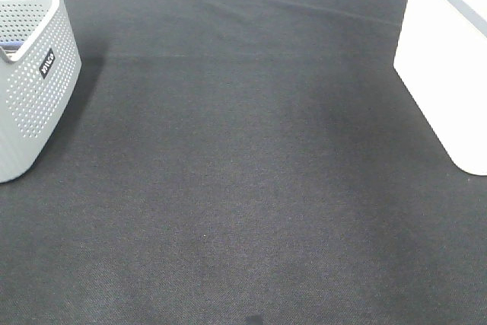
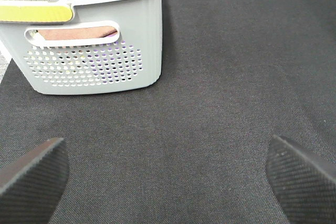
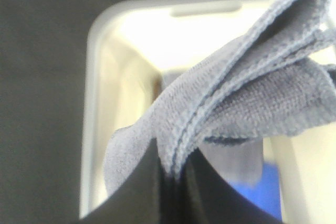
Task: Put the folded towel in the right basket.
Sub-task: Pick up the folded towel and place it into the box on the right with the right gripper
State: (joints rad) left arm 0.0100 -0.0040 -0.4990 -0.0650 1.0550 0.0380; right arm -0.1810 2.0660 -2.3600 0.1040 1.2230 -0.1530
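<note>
Towel point(image 3: 247, 82): grey-blue, folded, held in the air over the open mouth of the right basket point(image 3: 92, 103).
Right gripper point(image 3: 176, 179): jaws pinching the folded edge of the towel.
Left gripper point(image 2: 168, 176): jaws spread wide, well above the black cloth point(image 1: 243, 188).
Right basket: white, plain-walled, at the right edge of the cloth; blue object point(image 3: 257, 192) inside.
Left basket point(image 1: 34, 89): grey, perforated, at the left edge of the cloth; brown fabric point(image 2: 79, 32) inside.

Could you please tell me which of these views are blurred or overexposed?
Right wrist view: the folded grey-blue terry towel is soft-focused, and the white plastic basket beyond it is blown out. Exterior high view: that basket glares; left wrist view is sharp.
</note>
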